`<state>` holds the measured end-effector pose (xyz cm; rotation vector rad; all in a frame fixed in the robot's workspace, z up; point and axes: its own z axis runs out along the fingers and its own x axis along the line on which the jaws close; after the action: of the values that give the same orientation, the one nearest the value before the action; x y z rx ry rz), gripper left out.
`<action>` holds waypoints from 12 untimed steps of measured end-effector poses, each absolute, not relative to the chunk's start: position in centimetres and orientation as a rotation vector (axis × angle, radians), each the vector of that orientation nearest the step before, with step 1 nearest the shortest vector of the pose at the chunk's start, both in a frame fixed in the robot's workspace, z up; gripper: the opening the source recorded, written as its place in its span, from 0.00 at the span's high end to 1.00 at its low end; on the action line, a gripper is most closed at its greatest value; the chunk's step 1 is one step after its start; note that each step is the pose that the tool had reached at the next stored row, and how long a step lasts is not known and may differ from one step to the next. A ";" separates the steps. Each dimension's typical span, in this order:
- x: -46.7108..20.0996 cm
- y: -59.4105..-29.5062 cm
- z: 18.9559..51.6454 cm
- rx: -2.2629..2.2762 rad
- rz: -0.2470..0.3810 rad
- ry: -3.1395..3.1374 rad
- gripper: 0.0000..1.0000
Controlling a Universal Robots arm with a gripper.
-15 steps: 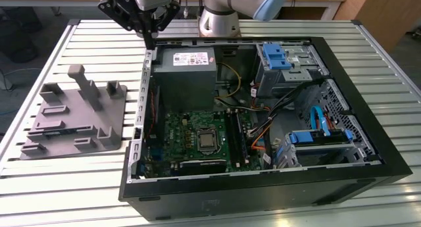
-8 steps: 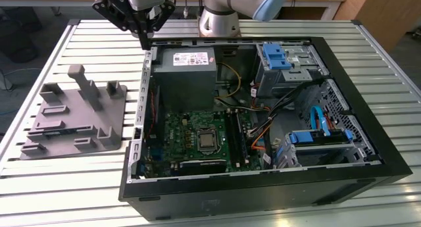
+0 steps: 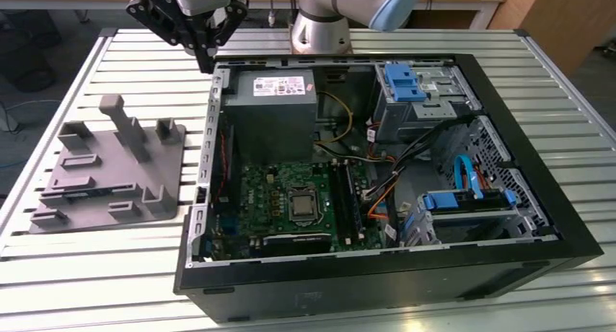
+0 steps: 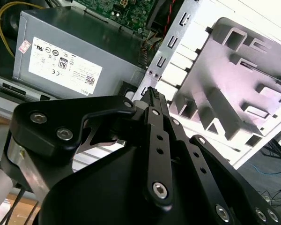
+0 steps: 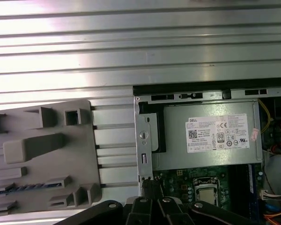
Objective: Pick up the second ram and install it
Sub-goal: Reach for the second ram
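The claw [image 3: 205, 58] hung clenched and empty over the computer case [image 3: 385, 278] corner. The second ram [image 5: 23, 188] sat slotted in the grey holder [image 3: 144, 175], accessible for pickup.

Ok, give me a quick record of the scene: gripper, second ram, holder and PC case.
gripper: shut, holding nothing, over the case edge beside the power supply
second ram: lying in the grey holder block
holder block: on the slatted table, at the exterior view's left of the case
PC case: open, motherboard exposed

Case wall [image 3: 213, 130] near gripper [image 3: 205, 63] (holder [image 3: 101, 180] unobstructed)
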<state>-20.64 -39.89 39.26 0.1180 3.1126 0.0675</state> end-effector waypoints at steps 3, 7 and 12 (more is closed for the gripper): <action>-21.1 -39.9 39.2 0.118 0.068 3.113 0.90; -21.8 -39.9 39.2 0.118 0.068 3.112 0.90; -22.2 -39.9 39.2 0.118 0.068 3.112 0.90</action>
<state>-22.23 -39.89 39.16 0.1180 3.1125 0.0676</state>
